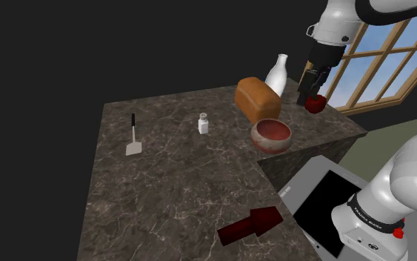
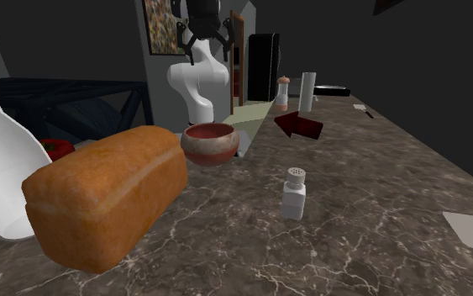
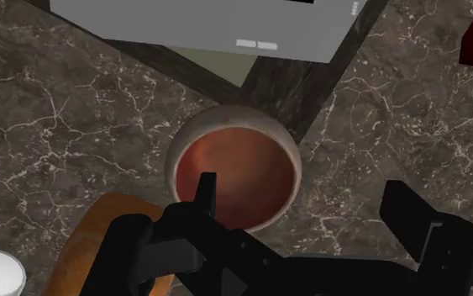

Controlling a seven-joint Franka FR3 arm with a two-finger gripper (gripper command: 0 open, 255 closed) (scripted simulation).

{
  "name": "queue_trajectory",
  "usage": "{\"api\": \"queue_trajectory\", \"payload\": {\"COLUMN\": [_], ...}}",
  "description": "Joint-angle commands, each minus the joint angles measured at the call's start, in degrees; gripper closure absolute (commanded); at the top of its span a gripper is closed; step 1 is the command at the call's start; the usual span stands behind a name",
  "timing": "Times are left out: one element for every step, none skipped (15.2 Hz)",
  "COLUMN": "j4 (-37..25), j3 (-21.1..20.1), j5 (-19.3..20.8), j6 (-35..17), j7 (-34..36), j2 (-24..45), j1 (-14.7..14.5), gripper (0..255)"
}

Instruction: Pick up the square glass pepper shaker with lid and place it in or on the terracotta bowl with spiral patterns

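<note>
Counter (image 1: 169, 185): dark veined stone, with a window (image 1: 392, 59) beyond its far end.
Bowl (image 1: 271, 146): reddish-brown inside with a pale mottled wall. It sits near the counter's edge, just beside the bread loaf (image 1: 257, 98), and has nothing in it.
Pepper shaker (image 1: 204, 124): upright on the counter, a square pale body under a perforated lid; its contents cannot be told. It stands between the spatula (image 1: 132, 138) and the bread loaf, well apart from the Bowl, touched by nothing.
Claw (image 3: 300, 185): black, high above the Bowl and pointing down at it. Its fingers (image 3: 205, 202) are spread wide with nothing between them.
White bottle (image 1: 277, 73): upright behind the bread loaf, with a narrow neck; contents hidden.
Red round thing (image 1: 315, 104): at the counter's far end, near the White bottle.
Dark red arrow-shaped thing (image 1: 251, 225): flat on the counter, near the stand.
Brown-topped mill (image 2: 283, 91) and white cylinder (image 2: 308, 91): upright, side by side.
</note>
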State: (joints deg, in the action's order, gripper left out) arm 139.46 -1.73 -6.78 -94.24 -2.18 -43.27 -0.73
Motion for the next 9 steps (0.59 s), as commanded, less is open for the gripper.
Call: {"api": "queue_trajectory", "payload": {"j4": [0.00,-0.32,-0.72,-1.21,-1.77,-2.42,-3.14,-3.94,-4.82], "j3": [0.00,-0.72,-1.44,-2.15,-2.84,-3.51,-4.18,-4.84,-5.51], "j5": [0.00,-0.19,-0.34,-0.44,-0.49,-0.48,-0.42,-0.31,-0.14], "j6": [0.00,-1.77,-3.50,-5.18,-6.82,-8.42,-9.95,-11.44,-12.86], "j7": [0.00,0.53,1.06,1.60,2.16,2.73,3.33,3.93,4.56], "j2": [0.00,1.83,3.71,5.63,7.59,9.59,11.62,13.67,15.75], "j1": [0.00,-0.16,-0.30,-0.43,-0.54,-0.64,-0.72,-0.76,-0.78], "gripper": [0,0,0,0,0,0,0,0,0]}}
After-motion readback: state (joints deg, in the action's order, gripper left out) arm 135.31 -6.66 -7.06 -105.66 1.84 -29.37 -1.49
